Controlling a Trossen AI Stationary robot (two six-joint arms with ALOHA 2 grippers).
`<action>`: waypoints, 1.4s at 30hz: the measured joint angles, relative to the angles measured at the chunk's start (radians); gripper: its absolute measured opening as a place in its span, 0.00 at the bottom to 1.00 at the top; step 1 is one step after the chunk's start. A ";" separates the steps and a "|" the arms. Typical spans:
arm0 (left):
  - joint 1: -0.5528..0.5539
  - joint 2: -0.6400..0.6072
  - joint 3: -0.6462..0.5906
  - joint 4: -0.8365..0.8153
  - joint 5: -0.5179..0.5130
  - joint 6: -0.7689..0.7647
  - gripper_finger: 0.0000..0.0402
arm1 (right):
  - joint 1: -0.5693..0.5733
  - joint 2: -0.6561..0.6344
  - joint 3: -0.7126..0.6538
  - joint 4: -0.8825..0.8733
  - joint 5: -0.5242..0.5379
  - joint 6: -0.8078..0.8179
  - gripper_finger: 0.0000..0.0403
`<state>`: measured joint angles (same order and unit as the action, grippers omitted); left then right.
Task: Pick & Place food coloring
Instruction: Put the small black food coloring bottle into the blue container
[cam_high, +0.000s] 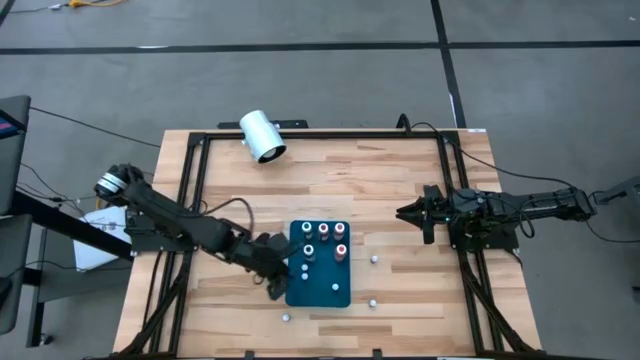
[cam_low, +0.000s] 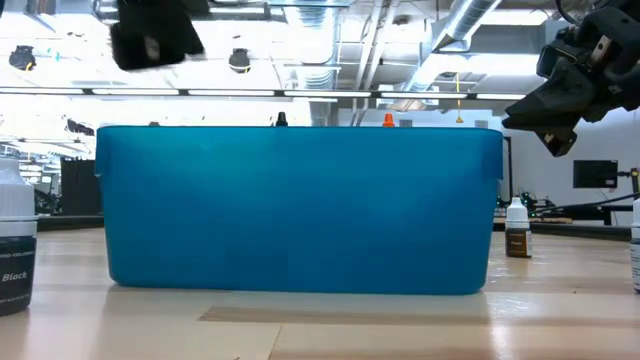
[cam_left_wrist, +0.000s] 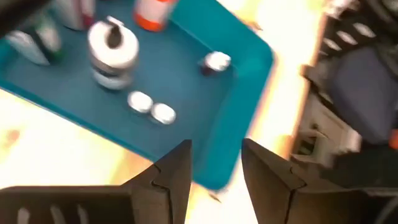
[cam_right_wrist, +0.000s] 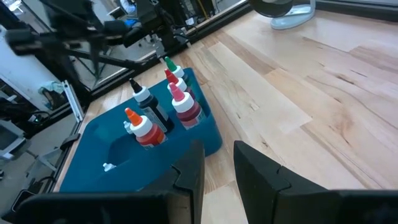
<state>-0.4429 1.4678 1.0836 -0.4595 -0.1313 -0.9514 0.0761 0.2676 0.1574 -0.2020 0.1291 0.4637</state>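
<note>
While the left gripper (cam_high: 277, 272) hovers at the left edge of the teal tray (cam_high: 330, 288), its fingers (cam_left_wrist: 171, 180) stand slightly apart and hold nothing. Just beyond it, five bottles (cam_high: 324, 241) stand upright in the tray's far half, and small white-capped bottles stand on the tray floor nearer the gripper. More small bottles sit on the tabletop (cam_high: 400, 190): one (cam_high: 374, 259) right of the tray, one (cam_high: 372, 301) near its right corner, one (cam_high: 285, 317) below its left corner. The right gripper (cam_high: 408, 212) waits well to the right of the tray, fingers (cam_right_wrist: 189, 171) a narrow gap apart, empty. A white cylinder (cam_high: 262, 136) lies at the far edge.
</note>
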 joint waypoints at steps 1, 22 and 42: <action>-0.016 -0.013 0.000 0.002 0.012 -0.010 0.32 | 0.000 0.000 0.000 0.000 0.000 0.000 0.19; -0.396 0.062 0.000 0.028 -0.193 -0.502 0.32 | 0.000 0.000 0.000 -0.001 0.000 0.000 0.19; -0.415 0.351 0.000 0.141 -0.173 -0.381 0.32 | 0.000 0.000 0.000 -0.025 0.001 0.000 0.19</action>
<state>-0.8581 1.8186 1.0836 -0.3181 -0.3042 -1.3321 0.0761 0.2676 0.1570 -0.2268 0.1298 0.4637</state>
